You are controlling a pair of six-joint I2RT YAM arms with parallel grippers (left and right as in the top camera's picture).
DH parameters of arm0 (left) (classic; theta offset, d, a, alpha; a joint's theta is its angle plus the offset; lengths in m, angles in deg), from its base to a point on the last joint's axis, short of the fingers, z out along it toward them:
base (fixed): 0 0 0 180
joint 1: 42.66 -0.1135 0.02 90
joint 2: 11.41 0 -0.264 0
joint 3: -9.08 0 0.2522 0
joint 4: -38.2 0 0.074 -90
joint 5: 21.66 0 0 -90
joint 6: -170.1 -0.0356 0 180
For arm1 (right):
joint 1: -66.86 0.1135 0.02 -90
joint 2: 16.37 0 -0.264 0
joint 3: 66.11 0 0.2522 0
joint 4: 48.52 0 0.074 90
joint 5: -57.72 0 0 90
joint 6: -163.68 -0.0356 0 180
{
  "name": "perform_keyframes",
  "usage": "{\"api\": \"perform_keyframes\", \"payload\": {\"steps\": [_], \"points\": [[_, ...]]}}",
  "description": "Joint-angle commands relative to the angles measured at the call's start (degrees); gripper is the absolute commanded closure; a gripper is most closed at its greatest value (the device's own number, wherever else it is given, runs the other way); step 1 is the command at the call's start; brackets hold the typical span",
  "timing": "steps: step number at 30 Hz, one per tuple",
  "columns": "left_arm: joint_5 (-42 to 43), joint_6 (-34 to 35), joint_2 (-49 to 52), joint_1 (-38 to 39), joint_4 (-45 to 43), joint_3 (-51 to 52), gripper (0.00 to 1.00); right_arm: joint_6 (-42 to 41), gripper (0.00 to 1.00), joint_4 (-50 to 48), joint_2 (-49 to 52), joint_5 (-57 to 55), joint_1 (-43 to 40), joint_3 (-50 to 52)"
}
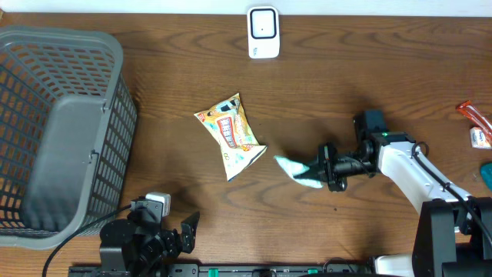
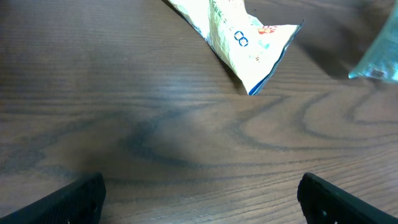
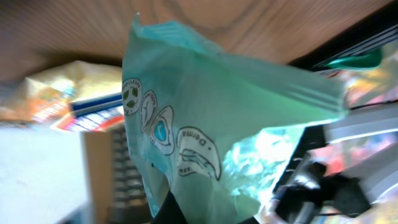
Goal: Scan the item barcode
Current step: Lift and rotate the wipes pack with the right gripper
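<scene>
The right gripper (image 1: pixel 317 171) has its jaws pressed together on one edge of a thin teal packet (image 1: pixel 294 169), held over the bench (image 1: pixel 369 69) near the yellow snack bag (image 1: pixel 231 135) and well apart from the white scanner (image 1: pixel 263 32). The left gripper (image 2: pixel 202 199) rests with jaws spread, empty. The risk, I think, is this: the soft packet may fold or slip from such a small pinch, and then the barcode is hidden from the scanner.

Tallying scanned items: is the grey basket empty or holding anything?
Empty: from overhead, the grey basket shows only its bare floor, no items inside.
</scene>
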Motion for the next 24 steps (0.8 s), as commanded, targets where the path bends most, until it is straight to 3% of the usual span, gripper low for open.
{"api": "perform_keyframes", "payload": {"steps": [1, 5, 10, 12, 15, 20, 24], "points": [[0.5, 0.0, 0.0, 0.2, 0.7, 0.0, 0.01, -13.6, 0.99, -7.9, -0.5, -2.0, -1.5, 0.0], [0.5, 0.0, 0.0, 0.2, 0.7, 0.0, 0.01, -13.6, 0.99, -23.6, 1.5, -4.8, -4.8, -1.0], [0.5, 0.0, 0.0, 0.2, 0.7, 0.0, 0.01, -11.5, 0.99, -27.1, 2.7, 3.9, -5.2, -1.5], [0.5, 0.0, 0.0, 0.2, 0.7, 0.0, 0.02, -1.0, 0.99, -27.4, 2.7, 8.4, -4.5, -1.5], [0.5, 0.0, 0.0, 0.2, 0.7, 0.0, 0.02, 8.2, 0.99, -29.6, 2.7, 15.0, -3.8, -1.5], [0.5, 0.0, 0.0, 0.2, 0.7, 0.0, 0.01, 27.1, 0.99, -42.0, 2.7, 24.4, -3.7, -1.5], [0.5, 0.0, 0.0, 0.2, 0.7, 0.0, 0.01, 33.8, 0.99, -47.2, 2.7, 29.0, -3.2, -1.4]]}}
